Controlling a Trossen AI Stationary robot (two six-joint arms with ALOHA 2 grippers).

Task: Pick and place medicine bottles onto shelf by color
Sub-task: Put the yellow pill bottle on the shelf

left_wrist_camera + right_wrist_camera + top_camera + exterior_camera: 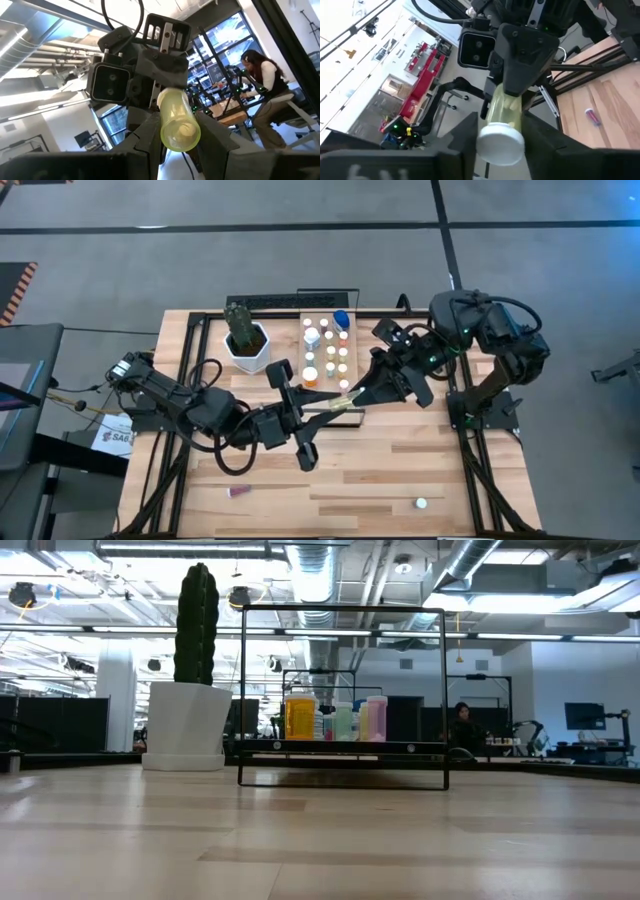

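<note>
Medicine bottles (325,352) mostly stand in rows on the shelf (352,340) near the tabletop's (400,470) far edge, while a yellowish bottle (343,401) is clamped between left claw (328,407) and right claw (352,396), and two bottles lie near the front edge.

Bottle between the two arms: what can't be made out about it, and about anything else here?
- Bottle: whether the left end effector or the right end effector bears it; too small in the high view, both flank it in the wrist views.
- Shelf: rear rows, hidden by front bottles in the low view.
- Pink item: too small.
</note>
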